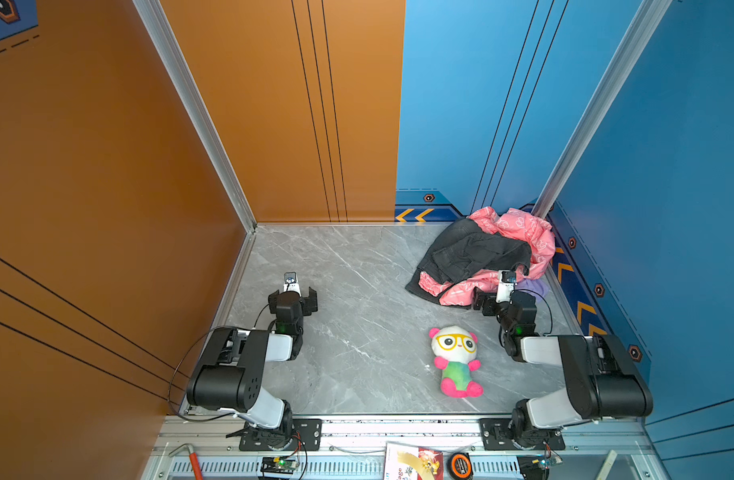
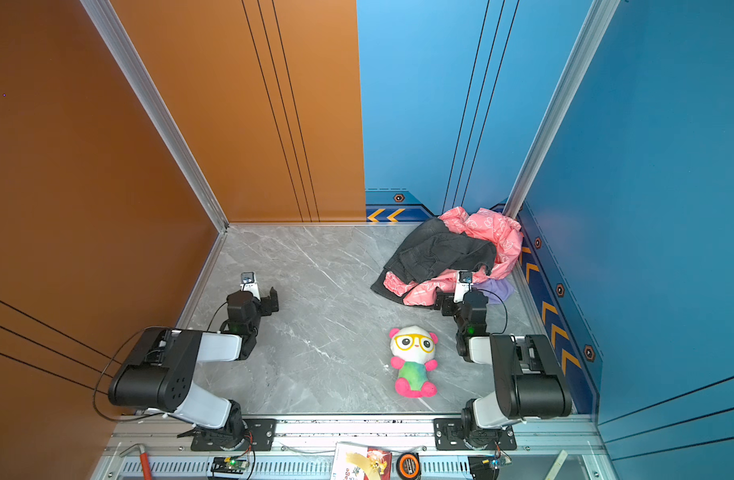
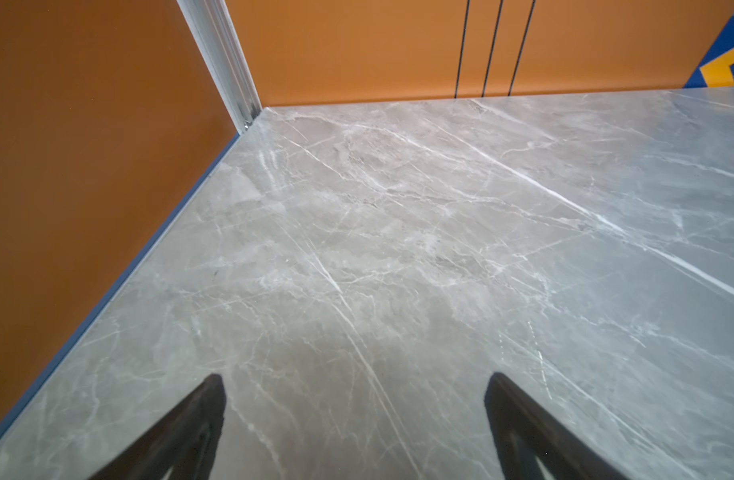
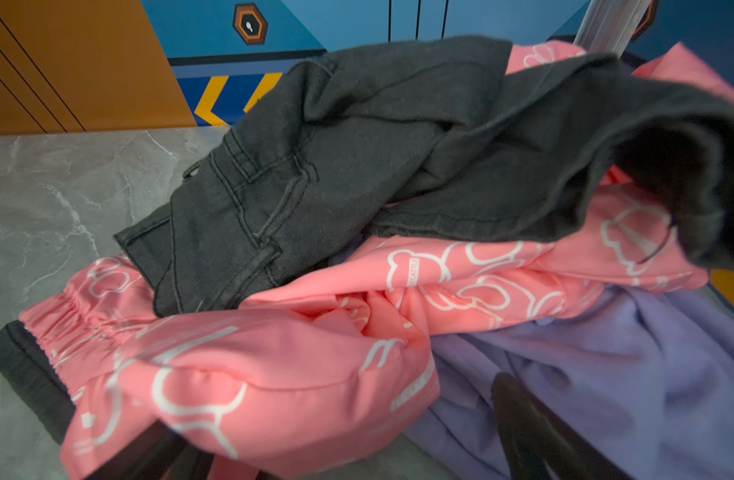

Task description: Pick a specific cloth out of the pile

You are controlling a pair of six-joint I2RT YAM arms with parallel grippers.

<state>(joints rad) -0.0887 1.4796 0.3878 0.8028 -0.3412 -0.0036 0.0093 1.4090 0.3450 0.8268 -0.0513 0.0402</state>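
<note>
Our right gripper (image 4: 332,403) is spread wide and holds nothing. It sits low at the near edge of the pile (image 1: 481,253), in the far right corner of the worktop (image 1: 357,282). The lilac cloth (image 4: 606,374) we want lies at the bottom of the pile, on the side by the blue wall. The pink cloth (image 4: 273,374) covers part of it, and the dark grey garment (image 4: 357,145) lies on top of the pink one.

One finger is by the pink cloth and the other is over the lilac cloth. If we close here, we may pinch the pink one, or both at once.

If we pull the lilac cloth, the clothes on top may get dragged along. The cloth looks soft, so a small fold could slip out.

Our left gripper (image 3: 355,382) is spread wide too, over bare worktop well apart from the pile. From there it cannot hold the pile down.
</note>
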